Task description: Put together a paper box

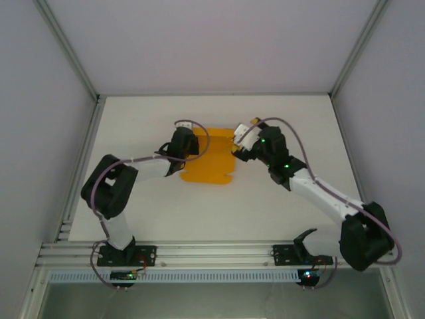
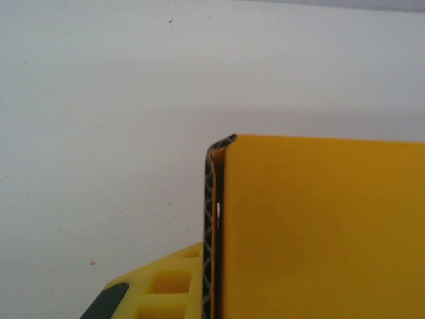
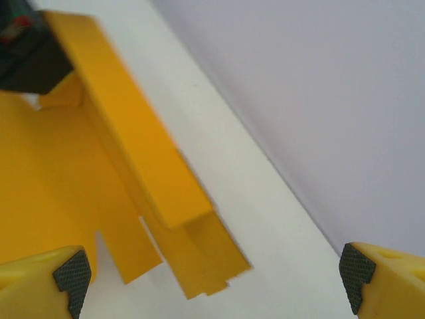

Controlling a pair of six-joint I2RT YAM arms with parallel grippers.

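The paper box (image 1: pixel 211 158) is an orange-yellow die-cut card lying at mid-table, with its far strip folded up. My left gripper (image 1: pixel 188 143) is at the card's left edge, shut on a raised flap. In the left wrist view the card (image 2: pixel 319 226) stands in front of one yellow finger; the other finger is hidden behind it. My right gripper (image 1: pixel 239 139) hovers at the card's right edge. In the right wrist view its fingertips (image 3: pixel 70 272) stand wide open with nothing between them, above the folded wall (image 3: pixel 133 133) and the end flaps (image 3: pixel 199 259).
The white table (image 1: pixel 279 199) is closed in by grey walls on three sides, with metal frame posts (image 1: pixel 66 46) at the back corners. An aluminium rail (image 1: pixel 212 252) runs along the near edge, where both arm bases are bolted.
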